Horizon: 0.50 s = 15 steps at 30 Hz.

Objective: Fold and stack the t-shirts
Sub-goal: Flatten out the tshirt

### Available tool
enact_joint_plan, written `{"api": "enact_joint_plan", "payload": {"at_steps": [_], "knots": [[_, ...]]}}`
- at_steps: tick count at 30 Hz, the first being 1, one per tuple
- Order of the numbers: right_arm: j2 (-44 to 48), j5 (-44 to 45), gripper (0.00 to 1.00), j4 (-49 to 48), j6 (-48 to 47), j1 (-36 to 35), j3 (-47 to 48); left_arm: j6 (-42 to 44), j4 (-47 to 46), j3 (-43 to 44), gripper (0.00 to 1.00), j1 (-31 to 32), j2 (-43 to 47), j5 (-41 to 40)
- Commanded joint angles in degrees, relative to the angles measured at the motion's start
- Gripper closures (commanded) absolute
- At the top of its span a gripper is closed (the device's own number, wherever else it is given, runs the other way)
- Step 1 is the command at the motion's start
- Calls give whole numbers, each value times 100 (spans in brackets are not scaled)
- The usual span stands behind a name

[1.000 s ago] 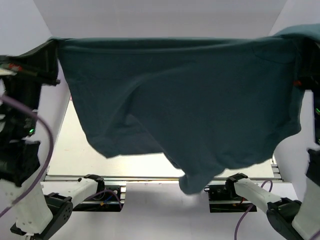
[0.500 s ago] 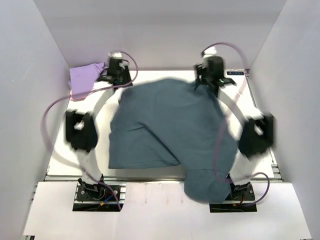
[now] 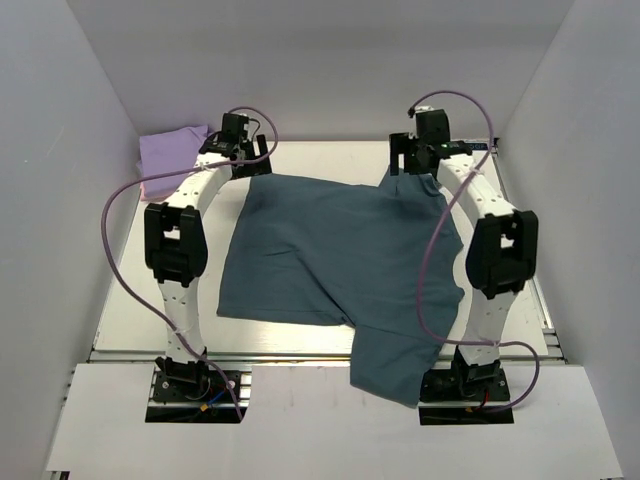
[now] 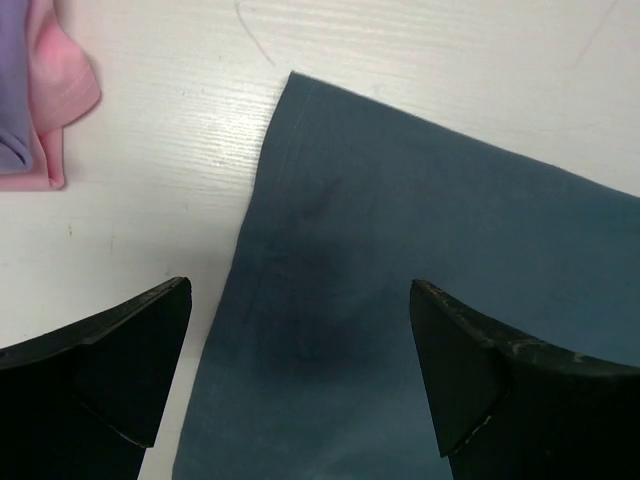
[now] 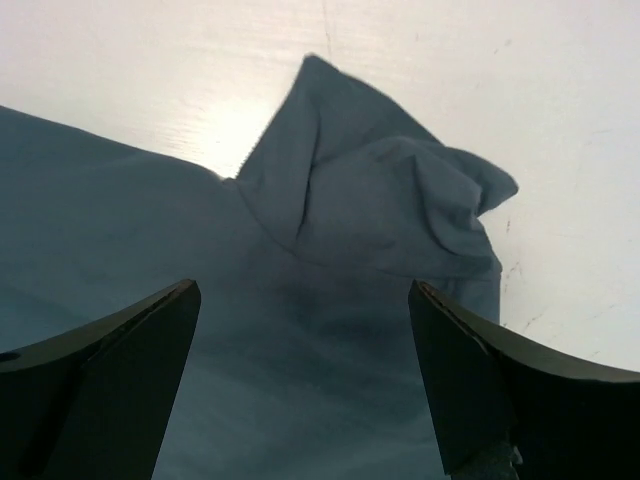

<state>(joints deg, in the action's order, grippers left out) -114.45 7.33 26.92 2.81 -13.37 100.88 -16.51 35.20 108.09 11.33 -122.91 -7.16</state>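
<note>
The dark teal-blue t-shirt (image 3: 340, 250) lies spread on the white table (image 3: 130, 310), and its near right part hangs over the front edge. At the shirt's far left corner (image 4: 330, 200) my left gripper (image 3: 240, 160) (image 4: 300, 288) hovers open, holding nothing. My right gripper (image 3: 412, 165) (image 5: 305, 287) is open above the bunched far right corner (image 5: 400, 210). A folded lavender t-shirt (image 3: 172, 152) (image 4: 15, 80) sits in the far left corner of the table. The pink t-shirt (image 4: 65, 90) peeks out from under it.
White enclosure walls (image 3: 60, 200) close in the table on the left, right and back. Purple cables (image 3: 115, 230) loop beside both arms. A metal rail (image 3: 300, 355) runs along the table's front edge.
The teal shirt was held up stretched between both shut grippers. It has come down onto the table, and both grippers have opened and let go of it.
</note>
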Motion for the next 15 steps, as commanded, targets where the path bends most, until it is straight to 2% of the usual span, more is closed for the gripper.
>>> {"api": "enact_joint_plan", "payload": {"at_steps": [1,6,9,12,15], "knots": [[607,-153,10,-310,255,27,-331,34,-128,-200,0,-8,584,162],[995,-66,10,-231,781,89,-964,-19,198,-727,0,53,961,162],[1345,13,10,-3,1141,132,-1674,-369,443,-1368,0,115,1434,109],[1907,-21,10,16,1423,115,-2578,-842,226,-2875,0,176,1980,592],[2646,22,10,-116,1905,124,-3608,-1265,-178,-3923,0,299,2823,1048]]}}
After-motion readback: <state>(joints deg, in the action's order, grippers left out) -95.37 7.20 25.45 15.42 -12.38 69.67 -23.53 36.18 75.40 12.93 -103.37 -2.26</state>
